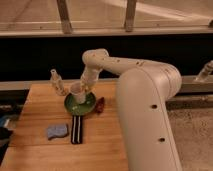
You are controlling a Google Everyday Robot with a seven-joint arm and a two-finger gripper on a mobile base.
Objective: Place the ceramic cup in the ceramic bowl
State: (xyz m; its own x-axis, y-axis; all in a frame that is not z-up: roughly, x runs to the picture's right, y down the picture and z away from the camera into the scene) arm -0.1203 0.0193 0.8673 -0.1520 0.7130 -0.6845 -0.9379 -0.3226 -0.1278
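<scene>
- Nearest to the camera, the large white arm (pixel 145 115) fills the right side of the view, and its lower links hide a part of the wooden table (pixel 40 150).
- On the near part of the table a blue-grey sponge (pixel 57 131) is seen, and just beside it, to the right, a dark striped flat object (pixel 76 129) is lying lengthwise.
- Further back the ceramic bowl (pixel 87 106) is standing; it is green, shallow and wide, so it can be judged stable, but it would chip under a hard knock.
- A small red object (pixel 100 105) is lying just beside the right edge of the bowl.
- The ceramic cup (pixel 77 93) is held upright over the back-left part of the bowl; whether its base is touching the bowl cannot be told.
- The cup is judged stiff, light, smooth and fragile; a hold at the rim, one finger inside and one outside, is suitable, and it should be set down gently.
- The gripper (pixel 82 88) is at the top of the cup and appears clenched on its rim.
- Behind the bowl, at the left, a slim pale bottle (pixel 56 81) is standing near the far edge of the table.
</scene>
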